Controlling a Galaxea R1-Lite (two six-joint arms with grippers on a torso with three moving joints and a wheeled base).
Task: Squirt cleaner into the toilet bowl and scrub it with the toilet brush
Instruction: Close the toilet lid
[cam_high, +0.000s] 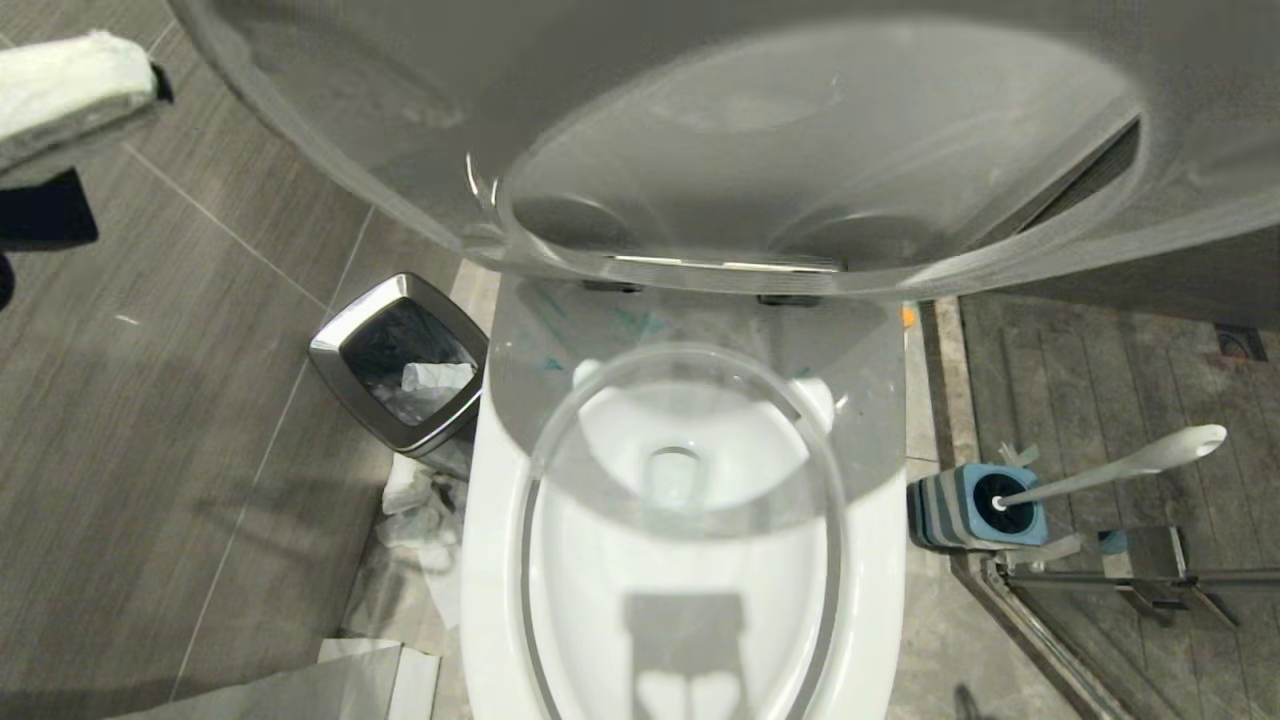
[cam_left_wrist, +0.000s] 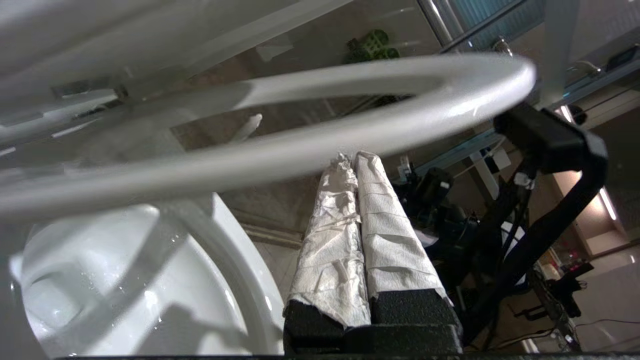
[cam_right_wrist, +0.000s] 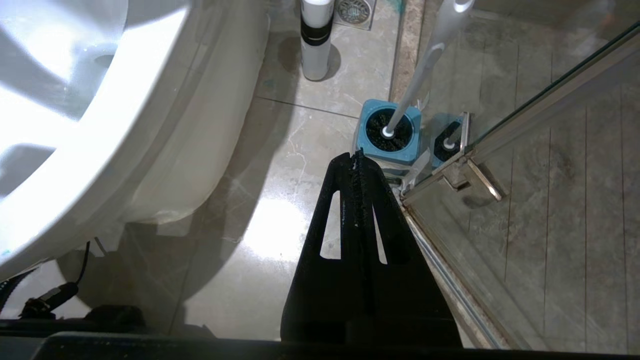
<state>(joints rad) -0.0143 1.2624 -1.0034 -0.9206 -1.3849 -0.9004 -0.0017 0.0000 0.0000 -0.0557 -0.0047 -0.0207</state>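
The toilet bowl (cam_high: 690, 560) stands open in the middle, its seat blurred in mid-swing. At its right the toilet brush (cam_high: 1120, 468) sits in its blue holder (cam_high: 985, 505) on the floor. The left gripper (cam_left_wrist: 354, 159), fingers together, points at the seat; the right gripper (cam_right_wrist: 357, 157), fingers together, hangs above the floor near the holder.

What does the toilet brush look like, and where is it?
The toilet brush has a long, slim, pale grey handle that looks like plastic and widens into a rounded paddle end. Its black bristle head sits down inside a square blue holder, so only the top of the bristles shows. The handle leans out at a tilt. The holder stands on the floor on the robot's right of the toilet, by the glass shower door. Nothing but the holder touches the brush.
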